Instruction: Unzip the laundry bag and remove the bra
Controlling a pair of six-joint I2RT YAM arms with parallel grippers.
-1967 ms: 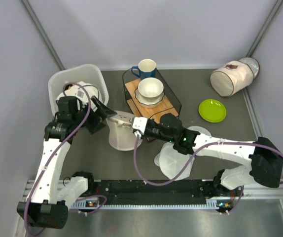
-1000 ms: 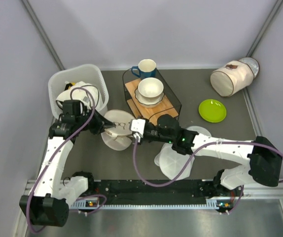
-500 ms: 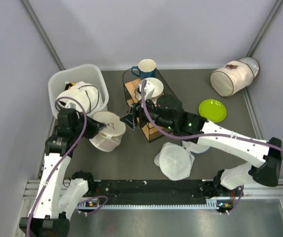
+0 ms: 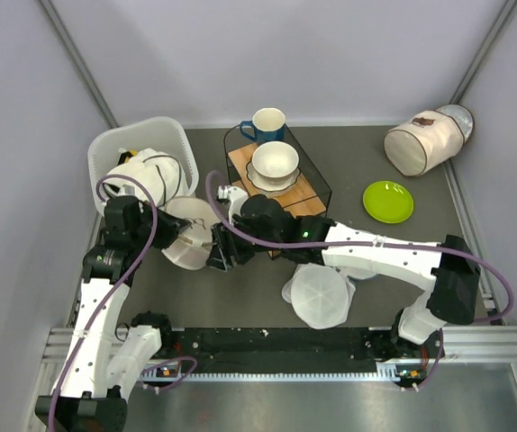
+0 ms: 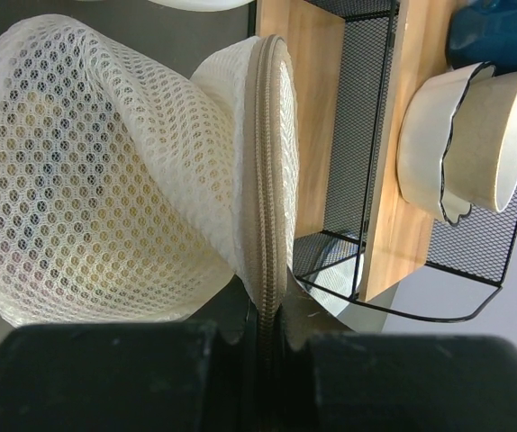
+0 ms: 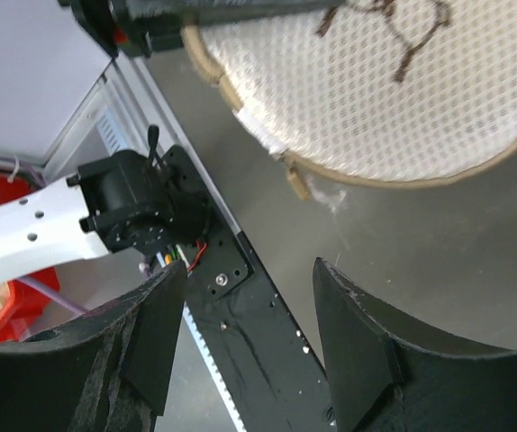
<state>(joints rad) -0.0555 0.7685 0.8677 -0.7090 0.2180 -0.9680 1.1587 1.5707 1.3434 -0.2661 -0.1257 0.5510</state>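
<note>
Right end effector (image 4: 219, 256) dropped beside laundry bag (image 4: 185, 243), spread, empty; left end effector (image 5: 263, 328) grips zip rim

Bright, even light; fgd blurry.

The right hand (image 6: 249, 270) stands wide and empty beside the tan-rimmed laundry bag (image 6: 376, 99).

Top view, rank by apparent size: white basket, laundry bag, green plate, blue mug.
1. white basket
2. laundry bag
3. green plate
4. blue mug
</note>
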